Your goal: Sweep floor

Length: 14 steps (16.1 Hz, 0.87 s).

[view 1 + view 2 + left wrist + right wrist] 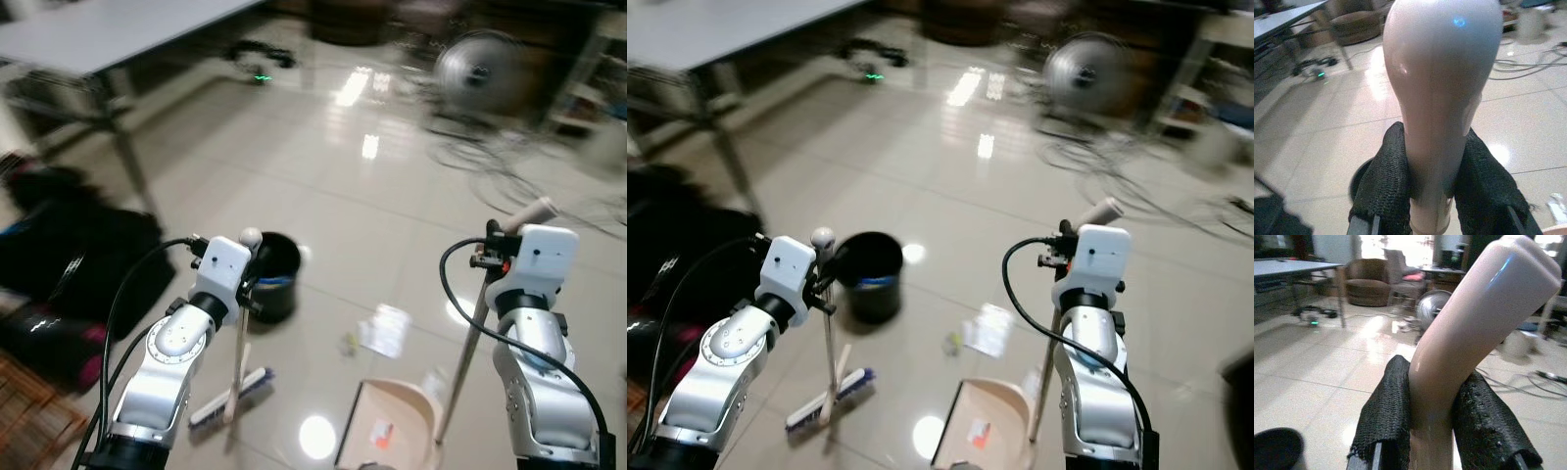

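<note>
Left gripper (pixel 1432 196) clenched on broom handle (pixel 1442 98); right gripper (pixel 1432 426) clenched on dustpan handle (pixel 1474 323).

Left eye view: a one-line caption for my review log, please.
Left gripper holds the broom, right gripper the dustpan, facing paper scraps beside a black bin.

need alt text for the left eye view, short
Robot's left gripper holds an upright broom, the right gripper a dustpan handle, the dustpan resting on a glossy tiled floor. Paper scraps lie between them, beside a black bucket; a table and fan stand behind, blurred.
</note>
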Motion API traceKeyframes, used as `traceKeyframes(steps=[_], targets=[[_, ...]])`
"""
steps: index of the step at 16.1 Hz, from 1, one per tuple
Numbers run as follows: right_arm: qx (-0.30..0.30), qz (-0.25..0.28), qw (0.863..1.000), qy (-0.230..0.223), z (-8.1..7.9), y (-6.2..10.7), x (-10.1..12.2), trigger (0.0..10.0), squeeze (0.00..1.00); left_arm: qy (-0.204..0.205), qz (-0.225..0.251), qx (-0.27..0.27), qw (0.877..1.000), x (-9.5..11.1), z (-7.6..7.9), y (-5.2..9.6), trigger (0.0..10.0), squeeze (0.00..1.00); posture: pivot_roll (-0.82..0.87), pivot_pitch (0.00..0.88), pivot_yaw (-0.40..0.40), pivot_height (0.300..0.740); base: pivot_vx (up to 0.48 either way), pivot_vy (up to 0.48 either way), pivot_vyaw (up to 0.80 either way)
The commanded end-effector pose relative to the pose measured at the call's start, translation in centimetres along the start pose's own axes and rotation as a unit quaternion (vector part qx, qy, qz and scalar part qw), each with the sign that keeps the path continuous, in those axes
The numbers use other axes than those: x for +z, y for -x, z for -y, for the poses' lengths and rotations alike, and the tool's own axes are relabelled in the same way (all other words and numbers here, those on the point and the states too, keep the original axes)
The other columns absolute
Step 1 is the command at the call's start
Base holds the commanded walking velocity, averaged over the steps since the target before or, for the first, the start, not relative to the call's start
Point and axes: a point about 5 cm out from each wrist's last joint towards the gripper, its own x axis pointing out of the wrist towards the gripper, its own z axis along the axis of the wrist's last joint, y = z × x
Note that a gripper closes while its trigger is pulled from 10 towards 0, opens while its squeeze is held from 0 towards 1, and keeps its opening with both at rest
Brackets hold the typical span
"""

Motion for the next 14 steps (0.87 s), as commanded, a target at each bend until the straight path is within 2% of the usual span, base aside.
traceKeyframes(steps=[1,5,12,14], targets=[[-0.006,0.018,1.000,-0.003,0.2,-0.1,1.0,10.0,0.00,-0.010,0.024,0.019,0.999,1.1,-0.9,-0.2,10.0,0.00,0.00,0.000,-0.002,0.740,0.000,0.000,-0.80],[-0.020,0.020,1.000,-0.001,0.6,0.0,1.1,10.0,0.00,-0.005,0.034,0.017,0.999,1.4,-0.7,-0.3,10.0,0.00,-0.01,0.000,-0.001,0.740,0.198,0.000,-0.80],[-0.023,0.030,0.999,-0.003,0.5,0.0,1.4,10.0,0.00,0.008,0.056,0.013,0.998,2.1,-0.5,-0.4,10.0,0.00,-0.01,0.000,0.005,0.740,0.358,0.000,-0.80],[-0.011,0.035,0.999,0.003,0.3,-0.1,1.5,10.0,0.00,0.006,0.059,0.015,0.998,2.2,-0.6,-0.4,10.0,0.00,-0.01,0.000,0.005,0.740,0.386,0.000,0.00]])
